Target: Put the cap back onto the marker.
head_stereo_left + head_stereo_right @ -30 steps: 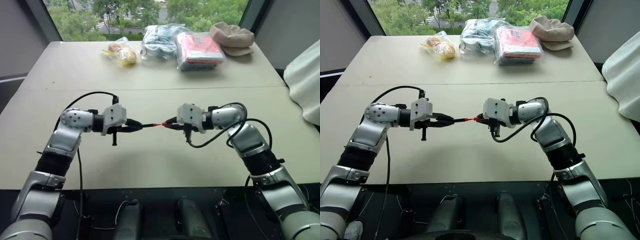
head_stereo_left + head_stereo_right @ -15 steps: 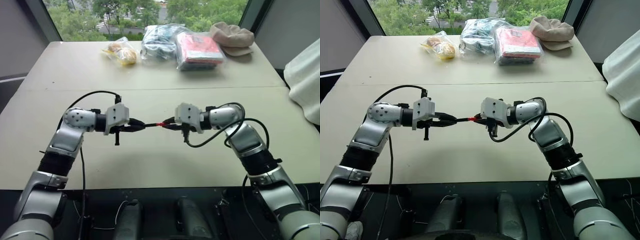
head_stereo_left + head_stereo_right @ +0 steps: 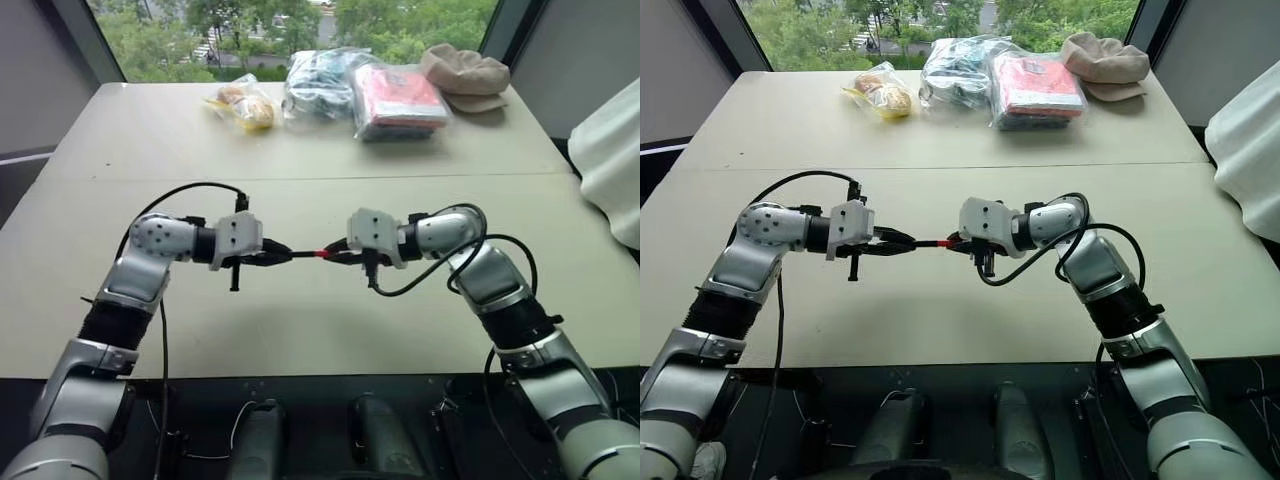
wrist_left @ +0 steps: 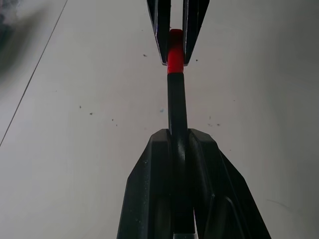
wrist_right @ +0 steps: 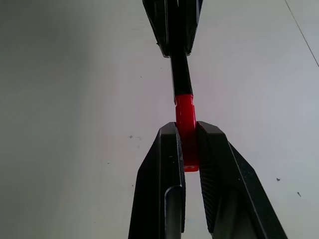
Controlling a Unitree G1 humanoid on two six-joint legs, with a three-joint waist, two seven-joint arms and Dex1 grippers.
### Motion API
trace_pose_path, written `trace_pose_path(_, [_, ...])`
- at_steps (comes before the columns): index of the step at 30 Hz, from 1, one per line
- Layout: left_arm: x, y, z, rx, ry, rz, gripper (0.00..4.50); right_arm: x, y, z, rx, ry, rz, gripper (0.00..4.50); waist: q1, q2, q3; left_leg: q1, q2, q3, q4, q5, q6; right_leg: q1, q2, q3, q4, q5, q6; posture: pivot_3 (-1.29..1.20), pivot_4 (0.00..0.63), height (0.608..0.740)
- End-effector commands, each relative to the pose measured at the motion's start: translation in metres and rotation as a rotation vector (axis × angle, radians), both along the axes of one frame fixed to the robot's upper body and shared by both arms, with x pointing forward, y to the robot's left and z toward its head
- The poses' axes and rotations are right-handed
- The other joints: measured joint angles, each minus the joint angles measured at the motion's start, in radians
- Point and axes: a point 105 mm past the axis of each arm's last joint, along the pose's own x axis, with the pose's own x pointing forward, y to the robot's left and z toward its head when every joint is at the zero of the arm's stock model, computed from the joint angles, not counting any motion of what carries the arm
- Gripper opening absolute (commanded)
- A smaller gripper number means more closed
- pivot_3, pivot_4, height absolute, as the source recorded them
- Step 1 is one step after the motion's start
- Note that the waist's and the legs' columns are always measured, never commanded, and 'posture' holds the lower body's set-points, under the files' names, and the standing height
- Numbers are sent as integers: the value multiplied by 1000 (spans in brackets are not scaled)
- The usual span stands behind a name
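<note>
Above the beige table (image 3: pixel 300 320) my two grippers point at each other, tip to tip. The left gripper (image 3: pixel 283 255) is shut on the marker (image 3: pixel 305 254), a thin black stick held level. The right gripper (image 3: pixel 335 254) is shut on the small red cap (image 3: pixel 322 253). In the right wrist view the cap (image 5: pixel 185 117) sits between my fingers (image 5: pixel 169 149) and its open end meets the marker's black barrel (image 5: pixel 180 74). In the left wrist view the marker (image 4: pixel 177 104) runs from my left gripper (image 4: pixel 178 137) to the cap (image 4: pixel 175 50). No gap shows between cap and barrel.
Along the table's far edge lie a yellow snack bag (image 3: pixel 243 106), a clear bag (image 3: pixel 318 82), a bag with red packets (image 3: pixel 398 100) and a beige hat (image 3: pixel 465 76). A white cloth (image 3: pixel 610 160) hangs at the right. A seam (image 3: pixel 120 180) crosses the table.
Both grippers have edged slightly toward each other. The stretch of marker and red showing between them has shortened.
</note>
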Motion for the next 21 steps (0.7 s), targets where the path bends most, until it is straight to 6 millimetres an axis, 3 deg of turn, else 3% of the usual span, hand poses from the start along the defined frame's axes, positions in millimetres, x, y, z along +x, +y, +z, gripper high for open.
trace_pose_path(1, [3,-8,14,-12,-71,-32,0,-13,22,17,20,-51,111,73,0,0,0,0,0,0,0,0,0,0,0,0,0,0,0,0,150,740])
trace_pose_path(21, [7,-26,27,-56,-137,-86,0,-32,54,26,24,-66,247,73,-1,0,0,0,0,0,0,0,0,0,0,0,0,0,0,0,150,740])
